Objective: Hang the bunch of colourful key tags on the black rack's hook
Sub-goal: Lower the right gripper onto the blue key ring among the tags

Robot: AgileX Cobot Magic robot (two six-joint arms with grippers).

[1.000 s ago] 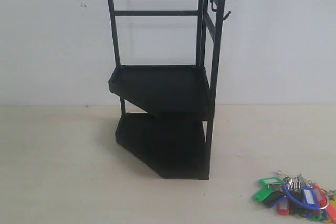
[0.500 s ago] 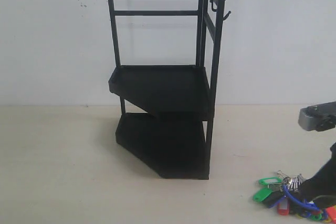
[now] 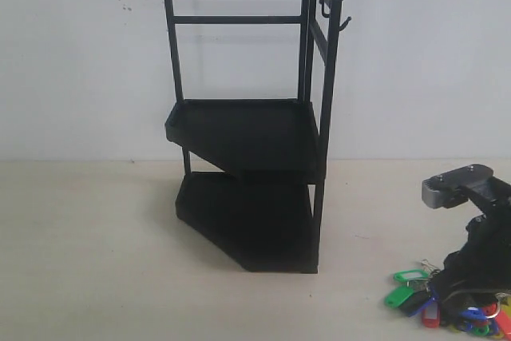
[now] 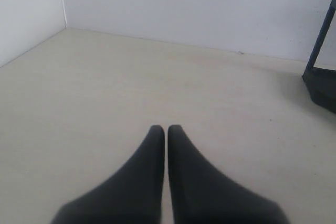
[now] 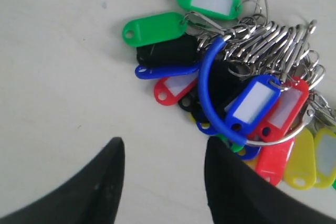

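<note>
- The colourful key tag bunch (image 3: 409,289) lies flat on the desk (image 3: 96,253) at the lower right of the exterior view, well apart from the black rack (image 3: 247,133).
- The right tool (image 3: 467,303) hangs over the bunch there and hides its right-hand part; green, black and red tags show to its left.
- In the right wrist view the right tool (image 5: 164,148) is spread wide, with only bare desk in the gap. One finger (image 5: 226,182) sits at the edge of the bunch (image 5: 236,87); I cannot tell whether it touches. Nothing is pinched.
- The blue loop (image 5: 207,77) curves through the metal rings (image 5: 273,38), with the tags fanned around it.
- The rack stands upright in the centre of the exterior view, against the white wall (image 3: 431,69).
- The hook (image 3: 345,23) juts from the top of the front upright, upper right of the rack, and is bare.
- The left tool (image 4: 166,128) has its fingers pressed together, over bare desk. A corner of the rack (image 4: 320,77) shows in that view.
</note>
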